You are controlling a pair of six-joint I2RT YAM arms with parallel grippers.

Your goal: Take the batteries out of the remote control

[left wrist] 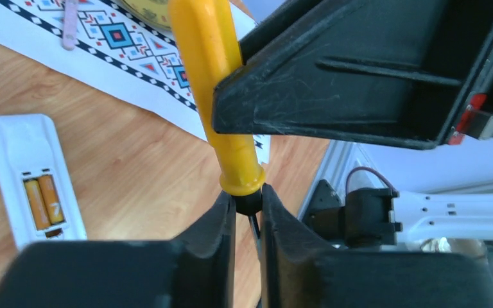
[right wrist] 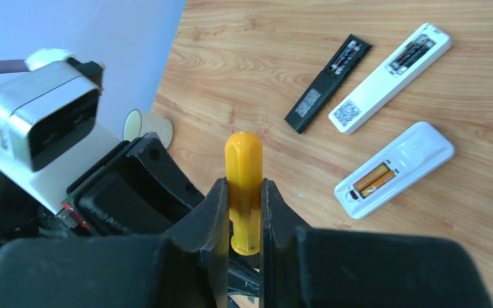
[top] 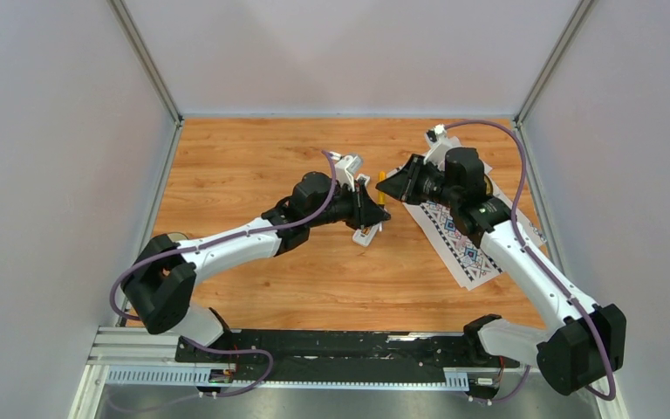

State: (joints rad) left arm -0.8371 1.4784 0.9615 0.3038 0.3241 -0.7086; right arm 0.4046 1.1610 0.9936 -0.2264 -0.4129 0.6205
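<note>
A small white remote [right wrist: 395, 170] lies open side up on the wood with two orange-gold batteries [right wrist: 372, 179] in its bay. It also shows in the left wrist view [left wrist: 32, 179], and in the top view [top: 368, 234] just below the grippers. A yellow-handled screwdriver [right wrist: 244, 167] is held in the air by both grippers. My right gripper [right wrist: 244, 199] is shut on its yellow handle. My left gripper [left wrist: 248, 205] is shut on its black collar [left wrist: 248, 200], right under the handle [left wrist: 212, 83]. The two grippers meet tip to tip in the top view, left gripper [top: 382, 212], right gripper [top: 386, 185].
A longer white remote [right wrist: 391, 67] and a black remote [right wrist: 328, 82] lie open side up beyond the small one; dark cells show in their bays. A patterned mat [top: 458, 231] lies at the right, with a pink stick [left wrist: 69, 25] on it. A tape roll [right wrist: 138, 125] lies by the wall.
</note>
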